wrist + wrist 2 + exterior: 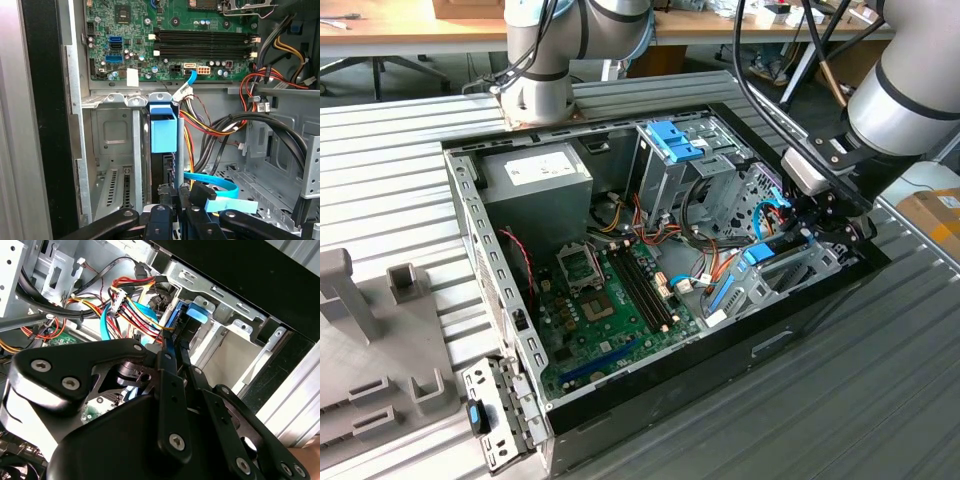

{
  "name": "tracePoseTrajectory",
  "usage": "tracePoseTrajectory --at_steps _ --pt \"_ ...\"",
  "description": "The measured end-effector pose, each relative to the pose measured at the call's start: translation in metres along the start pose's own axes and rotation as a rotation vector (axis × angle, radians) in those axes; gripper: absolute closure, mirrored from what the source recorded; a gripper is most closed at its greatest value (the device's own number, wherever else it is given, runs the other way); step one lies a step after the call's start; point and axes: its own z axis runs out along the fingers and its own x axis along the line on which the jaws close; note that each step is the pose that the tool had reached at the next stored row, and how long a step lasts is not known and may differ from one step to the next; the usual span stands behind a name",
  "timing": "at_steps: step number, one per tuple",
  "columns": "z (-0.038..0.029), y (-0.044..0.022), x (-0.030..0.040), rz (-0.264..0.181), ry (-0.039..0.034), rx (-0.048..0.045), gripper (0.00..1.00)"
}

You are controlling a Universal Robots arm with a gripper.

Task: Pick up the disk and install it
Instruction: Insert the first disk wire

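While the arm is reaching into the open computer case (470,215) at the exterior view's right, the gripper (172,347) is holding the disk (163,131) on edge, its jaws clenched on the disk's near end. In both wrist views the disk is standing upright in a slot of the silver drive bay (112,130), blue end tab facing out, just beside the bay's metal wall. Judging from this, the pickup is done and the install is well under way; whether the disk is fully seated I cannot tell, since the jaws are not yet releasing it.
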Motion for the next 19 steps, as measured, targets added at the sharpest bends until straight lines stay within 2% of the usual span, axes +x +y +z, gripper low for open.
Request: tracePoseTrajectory --at_steps 7,13,19 --pt "0.0002 -0.001 0.0 -0.016 -0.0027 -0.0021 0.83" --pt "0.0003 -0.001 0.0002 -0.017 -0.0016 -0.0022 0.83" --pt "0.0006 -0.0011 0.0003 -0.011 0.0033 -0.0014 0.83"
